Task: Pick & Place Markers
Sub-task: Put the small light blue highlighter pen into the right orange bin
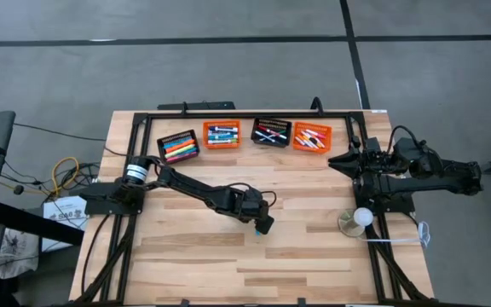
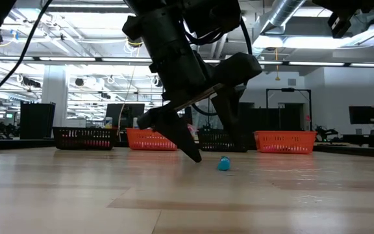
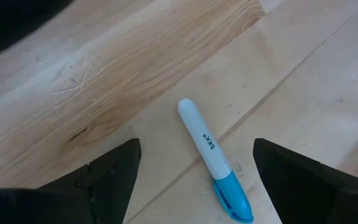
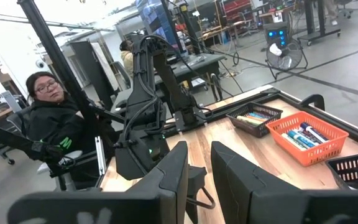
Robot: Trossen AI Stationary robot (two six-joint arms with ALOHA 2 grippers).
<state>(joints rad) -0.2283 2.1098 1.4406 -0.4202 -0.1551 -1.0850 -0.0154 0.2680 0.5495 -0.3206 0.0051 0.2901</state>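
Observation:
A single marker [image 3: 207,146], white-bodied with a blue cap [image 3: 232,196], lies flat on the wooden table. It also shows as a blue speck [image 1: 257,232] in the high view and as a blue cap end [image 2: 224,164] in the low view. My left gripper [image 3: 196,180] hangs open just above it, pointing steeply down, one finger on either side and both clear of it. At the table's right edge my right gripper [image 1: 335,160] is held level and high. A narrow gap shows between its fingers [image 4: 199,155], with nothing in it.
Four small slatted baskets of markers line the far edge: black [image 1: 178,146], orange [image 1: 222,134], black [image 1: 272,132], orange [image 1: 312,136]. A clear round container and its white lid are near the right arm. A seated person [image 4: 48,118] is beyond the table's left side.

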